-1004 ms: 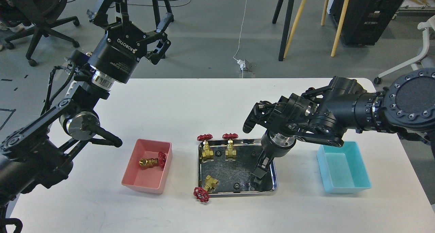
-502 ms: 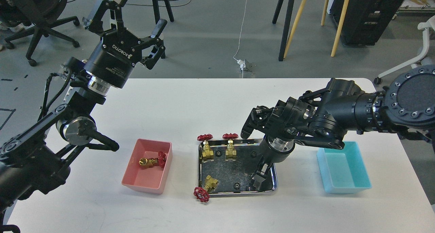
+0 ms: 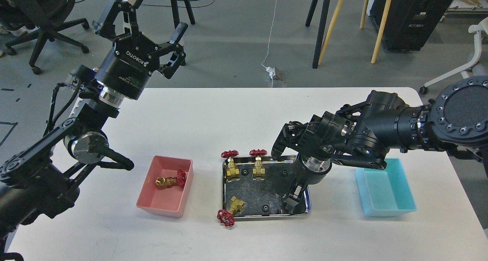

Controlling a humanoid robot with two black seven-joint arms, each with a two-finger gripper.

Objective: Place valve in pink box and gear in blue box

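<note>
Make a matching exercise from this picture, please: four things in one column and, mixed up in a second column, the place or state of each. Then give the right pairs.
Things
1. pink box
2. blue box
3. steel tray
4. left pincer

Places or states
A. holds three valves and a few small black gears
B. raised high at the table's far left, fingers spread
C. has one valve lying inside
D. nothing visible inside, at the right of the table

Right pairs: 1-C, 2-D, 3-A, 4-B
</note>
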